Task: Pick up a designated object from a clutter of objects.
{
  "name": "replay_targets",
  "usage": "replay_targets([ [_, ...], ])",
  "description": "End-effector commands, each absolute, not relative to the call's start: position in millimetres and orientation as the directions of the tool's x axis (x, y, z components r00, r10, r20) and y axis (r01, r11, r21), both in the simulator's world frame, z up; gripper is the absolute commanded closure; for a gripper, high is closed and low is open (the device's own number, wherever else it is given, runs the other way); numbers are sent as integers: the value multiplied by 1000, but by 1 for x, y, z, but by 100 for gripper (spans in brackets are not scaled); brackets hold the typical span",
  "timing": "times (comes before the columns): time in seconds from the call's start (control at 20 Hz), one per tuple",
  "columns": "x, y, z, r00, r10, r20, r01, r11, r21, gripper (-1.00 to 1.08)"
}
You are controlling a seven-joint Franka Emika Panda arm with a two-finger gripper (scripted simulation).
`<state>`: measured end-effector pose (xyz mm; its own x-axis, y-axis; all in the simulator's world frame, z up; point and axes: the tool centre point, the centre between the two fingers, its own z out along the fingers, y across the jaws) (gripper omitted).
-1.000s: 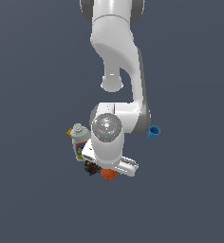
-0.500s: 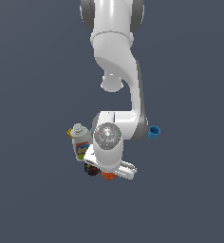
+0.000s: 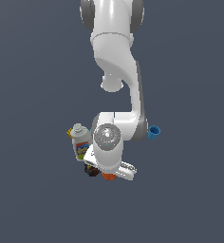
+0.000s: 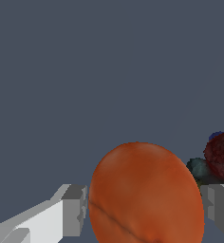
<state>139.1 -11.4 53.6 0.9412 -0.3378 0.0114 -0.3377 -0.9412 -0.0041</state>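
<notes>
The designated object, a smooth orange-red ball (image 4: 144, 194), fills the gap between my gripper's (image 4: 143, 212) two fingers in the wrist view. One grey fingertip (image 4: 76, 209) stands at its one side and the other fingertip (image 4: 218, 209) at its opposite side, both very close to its surface. The gripper is open around the ball. In the exterior view only a sliver of the ball (image 3: 108, 177) peeks out under the white hand, which hides the gripper (image 3: 110, 174) itself. The rest of the clutter of objects lies close beside it.
A dark multicoloured toy (image 3: 90, 170) (image 4: 221, 155) sits right beside the ball. A white bottle (image 3: 80, 144) with a blue-yellow label lies at the exterior view's left of the hand. A blue cup (image 3: 154, 132) stands apart at the right.
The arm has bent further down over the clutter, bringing the hand lower over the ball. The bottle and blue cup have not moved.
</notes>
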Motion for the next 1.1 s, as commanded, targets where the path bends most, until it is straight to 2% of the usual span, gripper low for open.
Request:
replay_targets([
  [0.0,135,-12,47,941,-338,0,-338,-941,0,108],
  [0.6,132,1,70,941,-338,11,-338,-941,-4,108],
  [1.05,108,39,124,941,-338,9,-338,-941,-3,108],
])
